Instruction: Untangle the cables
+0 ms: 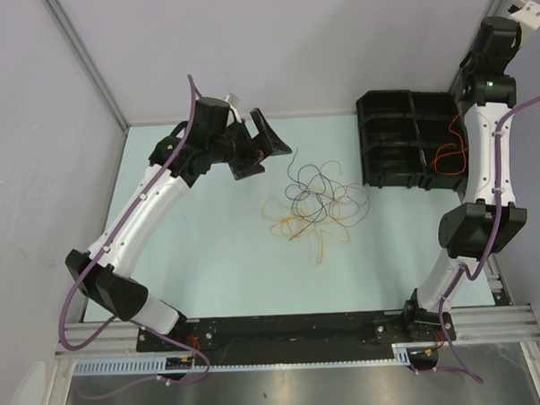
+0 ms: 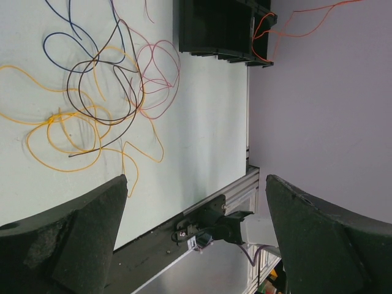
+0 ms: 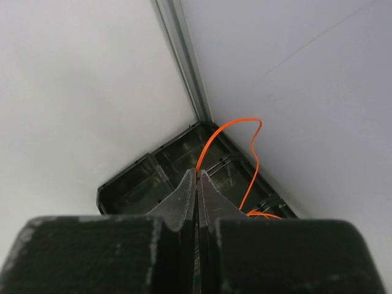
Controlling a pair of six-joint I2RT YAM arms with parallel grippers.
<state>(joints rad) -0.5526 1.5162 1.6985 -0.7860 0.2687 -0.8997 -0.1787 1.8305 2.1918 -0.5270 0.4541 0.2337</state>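
Note:
The cables (image 1: 315,200) lie in a loose tangle mid-table: yellow-orange, dark blue, purple-brown and pink-red wires; the tangle also shows in the left wrist view (image 2: 98,98). My left gripper (image 1: 275,159) is open and empty, raised just left of the tangle; in its own view the gripper (image 2: 196,179) has its jaws wide apart. My right gripper (image 3: 197,174) is shut on an orange cable (image 3: 242,125) and holds it high above the black tray (image 3: 135,177). The cable's lower end hangs into the tray's right side (image 1: 447,154).
The black compartment tray (image 1: 391,107) stands at the back right of the table. The orange cable rises from it in the left wrist view (image 2: 288,30). Grey walls close the back and sides. An aluminium rail (image 1: 293,325) runs along the near edge.

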